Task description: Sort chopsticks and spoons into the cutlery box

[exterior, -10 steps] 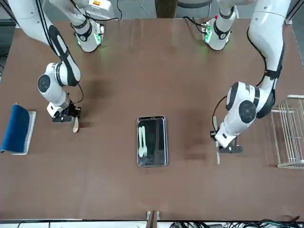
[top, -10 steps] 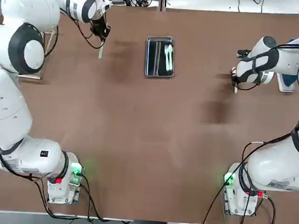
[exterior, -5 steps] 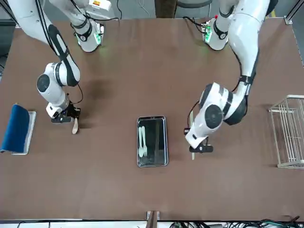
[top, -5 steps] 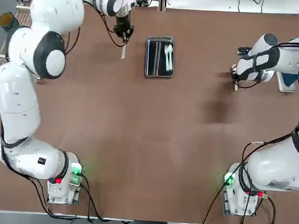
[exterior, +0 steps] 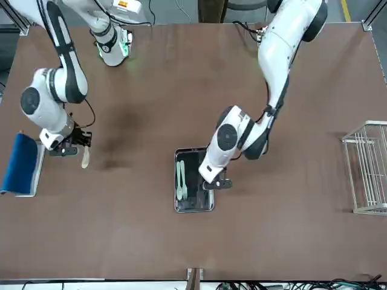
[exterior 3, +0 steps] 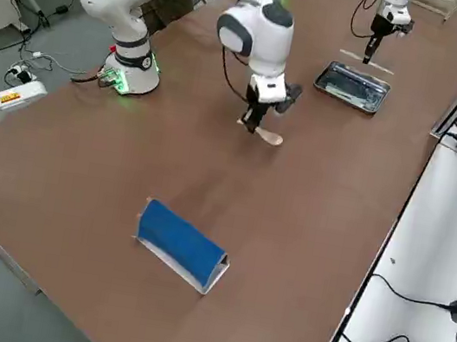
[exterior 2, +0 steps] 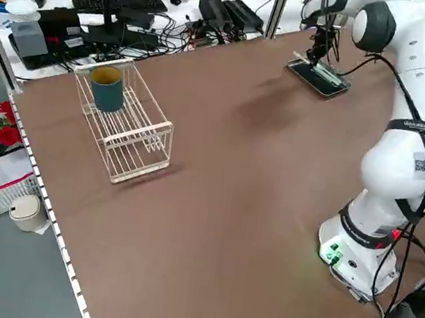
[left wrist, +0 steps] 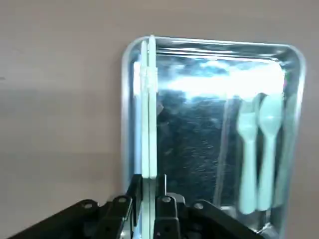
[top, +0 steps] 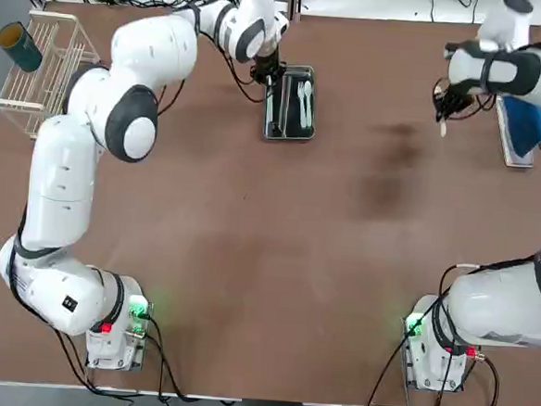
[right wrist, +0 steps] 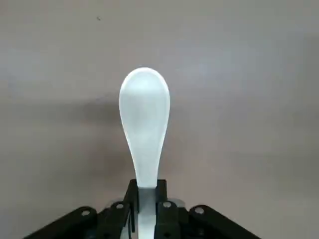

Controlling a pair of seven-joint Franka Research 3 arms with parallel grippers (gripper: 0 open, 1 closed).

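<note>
- Cutlery box (top: pixel 289 103): a small shiny metal tray with a dark inside, lying flat on the brown worktop (top: pixel 276 250) at upper centre of the top view. A lengthwise divider splits it.
- Fork and spoon: a pale fork and a pale spoon lie side by side in the box's right-hand compartment in the top view, heads toward the frame's top edge.
- Chopsticks (left wrist: pixel 148 107): a pale, straight pair, held together over the box's other long side; in the left wrist view they run along that edge and reach its far rim.
- Left gripper (top: pixel 266 75): at the box's upper left corner in the top view, fingers closed on the chopsticks.
- Right gripper (top: pixel 444 105): at upper right of the top view, well apart from the box, fingers closed on the handle of a single spoon (right wrist: pixel 144 123), which is white with an oval bowl.
- Blue cloth roll (top: pixel 524 127): on a white holder at the right edge of the top view, just beside the right gripper.
- White wire rack (top: pixel 44 71): at upper left of the top view, holding a teal cup (top: pixel 20 46), well apart from the box.
</note>
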